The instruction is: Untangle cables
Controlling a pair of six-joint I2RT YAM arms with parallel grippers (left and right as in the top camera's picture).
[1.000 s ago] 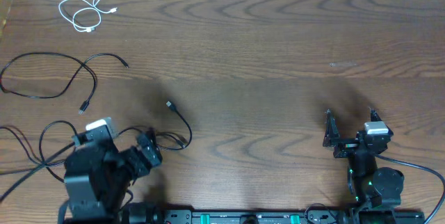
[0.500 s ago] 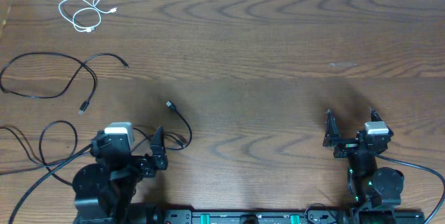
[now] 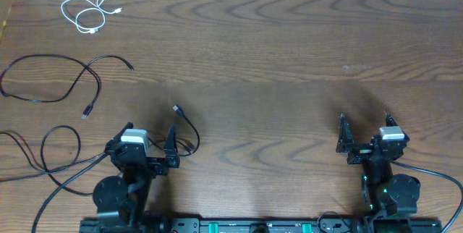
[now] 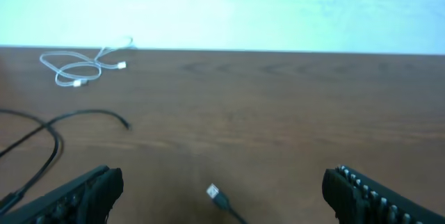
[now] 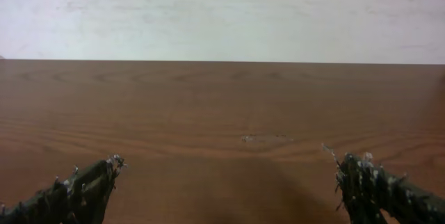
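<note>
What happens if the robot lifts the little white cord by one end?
It would probably flop and dangle, since the white cord lies in loose loops. It looks thin, so likely very light. Pushed, it would probably bunch up, not roll.

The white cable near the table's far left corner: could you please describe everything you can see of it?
The white cable is a thin, short, flexible cord with a small white plug at each end. It lies flat on the brown wooden table, curled into a couple of overlapping loops near the far left corner. It is apart from the black cables, and nothing but the table touches it.
</note>
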